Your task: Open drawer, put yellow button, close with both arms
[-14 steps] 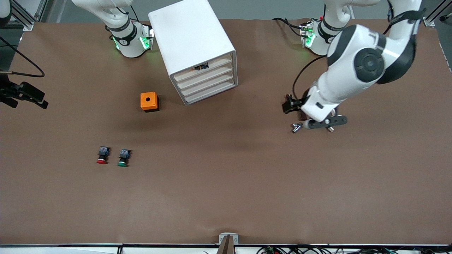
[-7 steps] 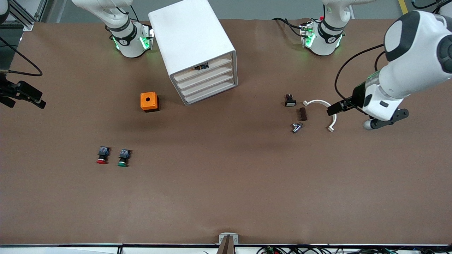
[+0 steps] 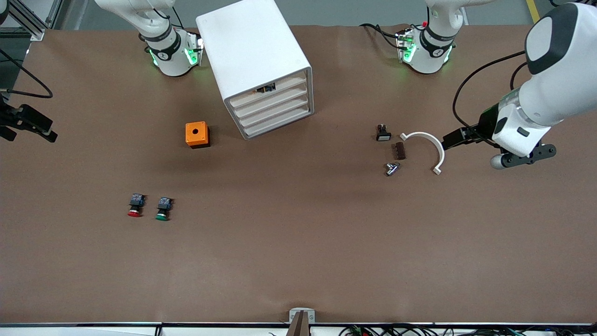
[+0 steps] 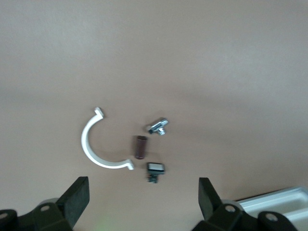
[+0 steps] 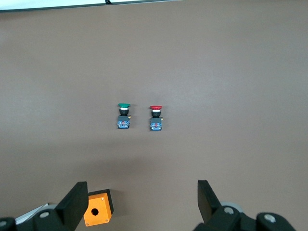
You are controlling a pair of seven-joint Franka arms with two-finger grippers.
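The white cabinet (image 3: 254, 51) stands near the robots' bases, its four cream drawer fronts turned toward the front camera. The topmost drawer (image 3: 289, 84) sits about level with the three below it. A small dark and orange shape in its gap looks like the yellow button (image 3: 266, 87). My left gripper (image 4: 143, 195) hangs open and empty, high over the table near the left arm's end, beside a white half-ring clamp (image 3: 431, 144). My right gripper (image 5: 143, 199) is open and empty too, high over the right arm's end of the table.
An orange box with a hole (image 3: 197, 134) stands beside the cabinet. A red-capped button (image 3: 135, 206) and a green-capped button (image 3: 163, 208) lie nearer the front camera. A small black switch (image 3: 383, 133), a brown block (image 3: 399, 150) and a metal fitting (image 3: 392, 168) lie by the clamp.
The left arm has swung away from over the small parts toward its own end of the table, uncovering the clamp. The right gripper has barely moved.
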